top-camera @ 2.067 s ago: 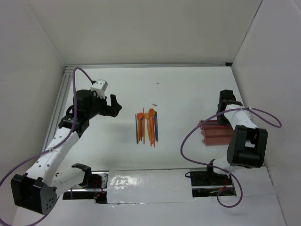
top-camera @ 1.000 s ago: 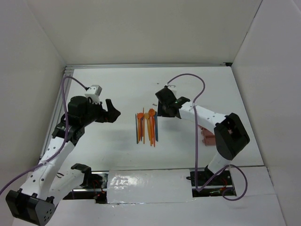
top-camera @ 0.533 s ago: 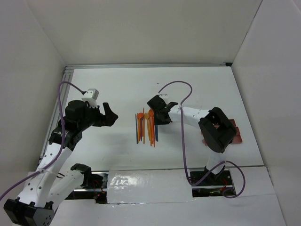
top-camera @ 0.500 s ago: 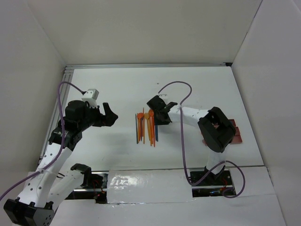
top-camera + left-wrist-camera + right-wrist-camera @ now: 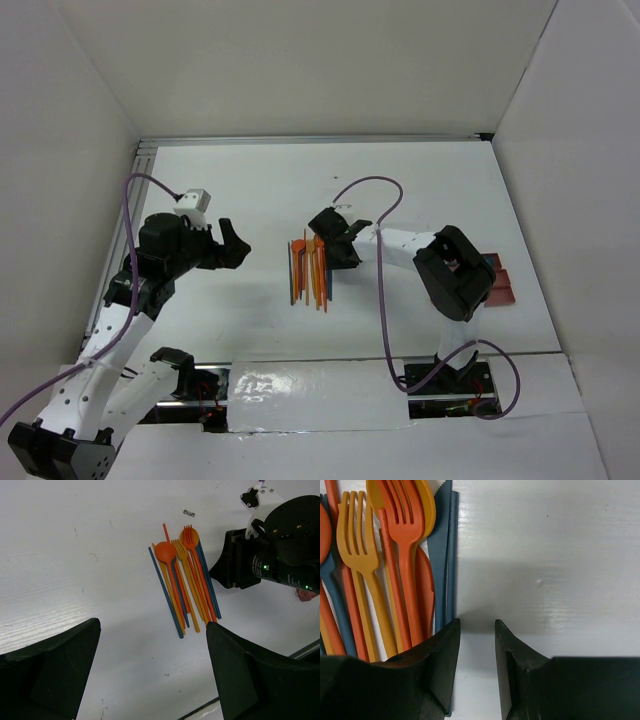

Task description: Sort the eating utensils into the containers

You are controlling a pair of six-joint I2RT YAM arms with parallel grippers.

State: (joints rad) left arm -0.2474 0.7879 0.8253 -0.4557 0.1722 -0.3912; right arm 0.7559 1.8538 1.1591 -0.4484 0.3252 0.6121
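Most of the containers (image 5: 497, 285) are hidden behind the right arm (image 5: 452, 272); a reddish-brown corner shows at the right of the white surface (image 5: 420, 190). The eating utensils (image 5: 313, 272) are laid in one bundle at mid-surface, long axes running near to far, heads toward the far wall (image 5: 320, 70). The right tool (image 5: 476, 625) is set narrow at the bundle's right edge, nothing gripped. The left tool (image 5: 236, 243) is spread wide and empty. White panels enclose the surface.

Both the left arm (image 5: 100, 345) and the right arm (image 5: 400, 243) were white tubes between bulky black joint housings. From each base a purple cable (image 5: 383, 290) ran in a loop to the wrist. The right gripper (image 5: 477, 624) had matte black wedge fingers (image 5: 442, 660); green lights (image 5: 265, 567) dotted its wrist.
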